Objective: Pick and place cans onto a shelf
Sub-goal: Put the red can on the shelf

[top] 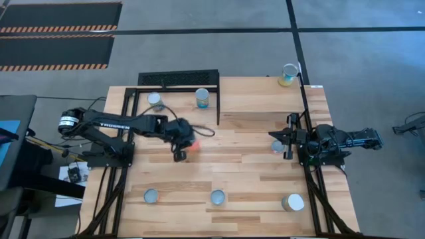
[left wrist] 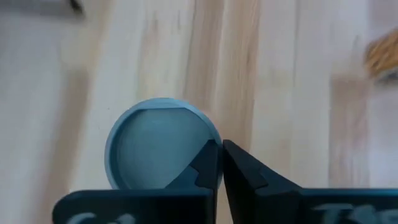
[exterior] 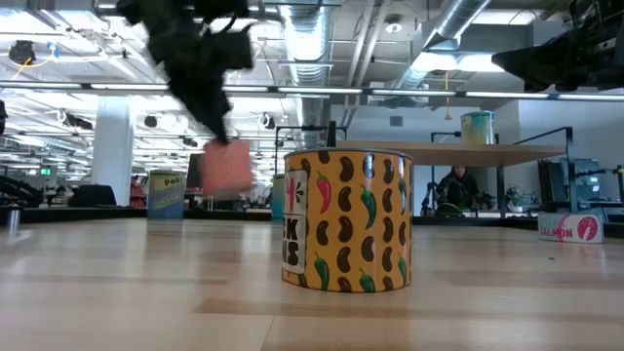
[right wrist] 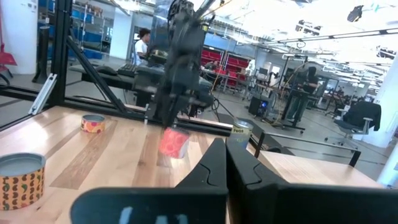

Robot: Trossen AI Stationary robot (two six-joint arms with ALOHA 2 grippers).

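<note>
**Left end effector together at the red can's rim; can held in the air**

The small red-sided can with a grey-blue round top [top: 192, 144] is just off the middle of the pale plank surface [top: 239, 172], toward 10 o'clock. It looks blurred and tilted in the side views. The left end effector [left wrist: 220, 152] is right over it. Its two dark fingers are pressed together at the edge of the can's top rather than straddling its sides. The can is held, clear of the surface.

To do this step well, I judge the fingers should stay shut on the rim. They should then carry the lifted can to the shelf. The carry then runs toward 1 o'clock, where the raised pale wooden shelf [exterior: 439, 152] stands. It needs to stay clear of the right end effector [right wrist: 225, 146], which waits at 3 o'clock with its fingers together.

Counted from above, there are eight cans:
- one red-sided can
- one yellow-green can [top: 287, 74] on the shelf at 1 o'clock
- two silver-topped cans [top: 155, 99] [top: 202, 97] at 11 o'clock, beside the black metal frame [top: 178, 79]
- one small can [top: 277, 146] by the right end effector
- three front-row cans [top: 151, 196] [top: 218, 197] [top: 292, 202] spread from 7 to 5 o'clock

There are two arms and one shelf.
</note>
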